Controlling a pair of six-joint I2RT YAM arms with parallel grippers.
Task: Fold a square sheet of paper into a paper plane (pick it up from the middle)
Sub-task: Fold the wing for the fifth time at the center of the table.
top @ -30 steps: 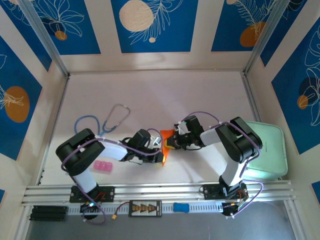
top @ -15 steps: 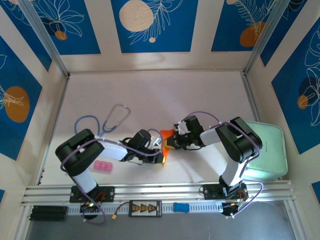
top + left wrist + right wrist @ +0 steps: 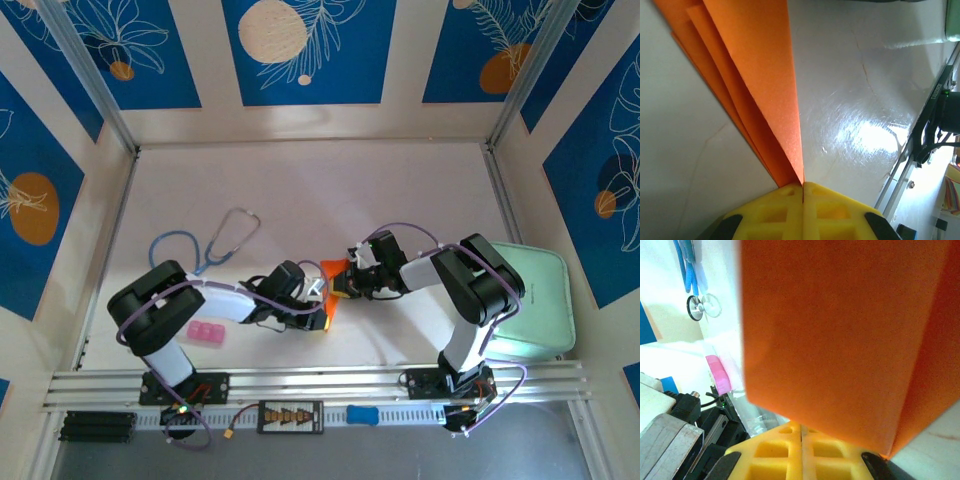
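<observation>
Left gripper (image 3: 803,186) and right gripper (image 3: 801,429) both pinch the folded paper (image 3: 328,314) from opposite sides; its long axis runs near-to-far between them.

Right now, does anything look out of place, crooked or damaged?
Nothing stands out: the orange paper shows crisp layered folds with no visible tears, pinched between the left fingers and the right fingers.

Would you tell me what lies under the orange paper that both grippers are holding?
Bare white table shows beneath the folded orange paper, past its layered edges. Whatever sits under its middle is covered by the paper, the left gripper and the right gripper.
</observation>
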